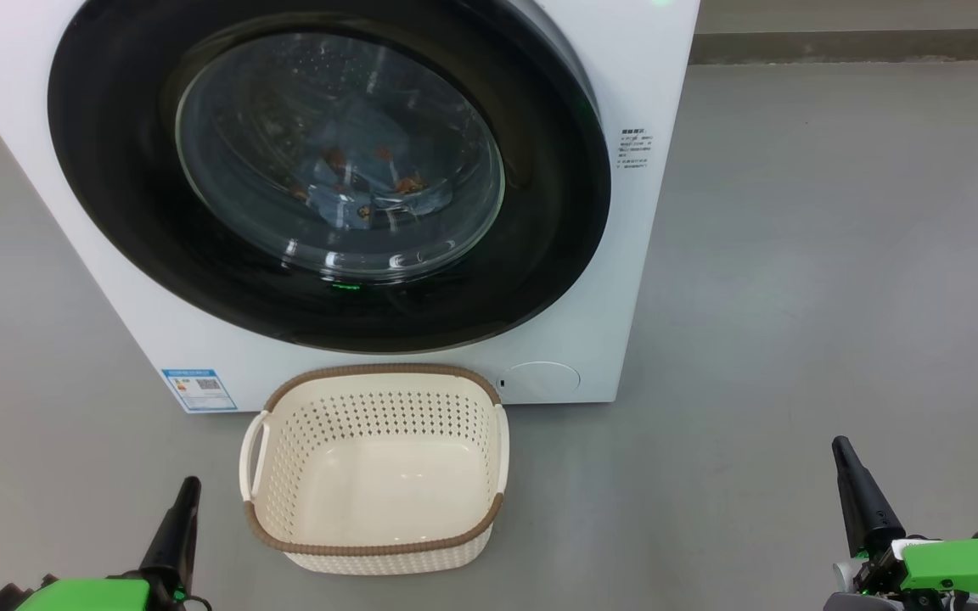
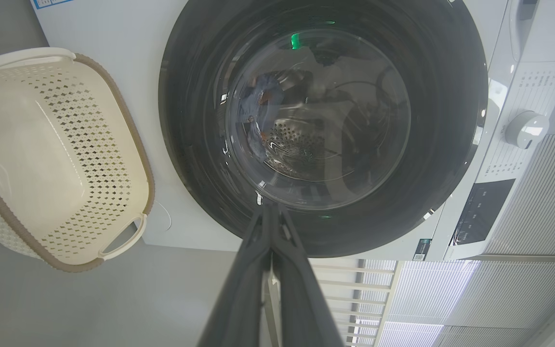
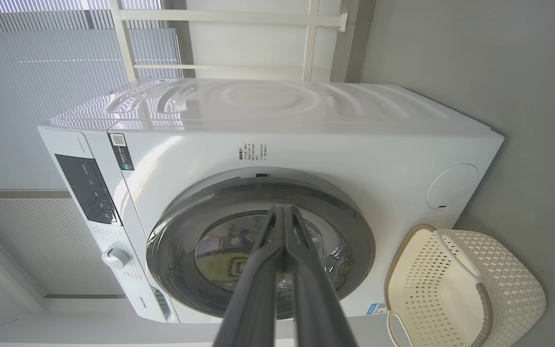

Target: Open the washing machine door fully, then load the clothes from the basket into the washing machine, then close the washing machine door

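Door [image 1: 328, 170] sits shut against the front of the washer [image 1: 654, 85], its black rim flush all round as far as the head view shows. Behind the glass the clothes [image 1: 370, 182] lie in a blue heap low in the drum [image 2: 297, 144]. The basket [image 1: 379, 371] stands on the floor [image 1: 837, 255] just in front of the washer with nothing in it, so the task looks finished or all but finished.

The left gripper [image 1: 188, 488] and right gripper [image 1: 845, 454] hover low at either side, well apart from the door and basket. Each wrist view shows its own pair of fingers pressed together, holding nothing.

If the door needs another press or pull, I judge it to be stiff and fairly heavy, swinging on a hinge and held by a latch that wants a firm, steady push. The glossy rim is likely slippery for thin fingers, so hooking behind its outer edge, on the side away from the hinge, should serve better than pinching. Which side that is I cannot tell, and no handle is plain to see. The glass bowl is the fragile part and best left untouched. The basket is light plastic and would slide at a nudge.
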Motion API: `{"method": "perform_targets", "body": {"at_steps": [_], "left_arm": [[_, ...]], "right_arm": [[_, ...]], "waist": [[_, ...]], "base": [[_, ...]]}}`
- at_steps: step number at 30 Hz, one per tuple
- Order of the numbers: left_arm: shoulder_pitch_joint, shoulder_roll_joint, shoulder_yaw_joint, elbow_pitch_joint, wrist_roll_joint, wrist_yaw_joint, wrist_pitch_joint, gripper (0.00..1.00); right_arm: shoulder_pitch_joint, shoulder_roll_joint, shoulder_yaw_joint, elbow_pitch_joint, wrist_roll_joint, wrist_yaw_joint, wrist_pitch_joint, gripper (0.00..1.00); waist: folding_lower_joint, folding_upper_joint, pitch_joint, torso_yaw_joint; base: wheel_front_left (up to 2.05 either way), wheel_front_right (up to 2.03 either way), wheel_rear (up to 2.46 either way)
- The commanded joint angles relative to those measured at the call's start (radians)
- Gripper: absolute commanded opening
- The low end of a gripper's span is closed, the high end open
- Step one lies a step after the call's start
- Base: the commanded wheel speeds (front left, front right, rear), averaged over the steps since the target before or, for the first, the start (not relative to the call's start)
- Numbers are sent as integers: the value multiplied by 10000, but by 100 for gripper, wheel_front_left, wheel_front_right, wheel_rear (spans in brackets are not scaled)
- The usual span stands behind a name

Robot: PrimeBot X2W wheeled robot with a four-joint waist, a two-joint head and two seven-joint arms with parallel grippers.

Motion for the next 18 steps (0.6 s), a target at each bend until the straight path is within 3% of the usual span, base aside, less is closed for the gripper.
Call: {"method": "perform_targets", "body": {"at_steps": [1, 18], "left_arm": [[-447, 114, 352, -201, -67, -29, 29, 0], [-448, 107, 362, -202, -58, -29, 37, 0]], "right_arm": [[-423, -34, 212, -303, 30, 16, 56, 0], [-423, -33, 214, -304, 32, 16, 55, 0]], "waist": [[0, 0, 0, 0], [0, 0, 0, 0]], "base": [[0, 0, 0], [0, 0, 0]]}}
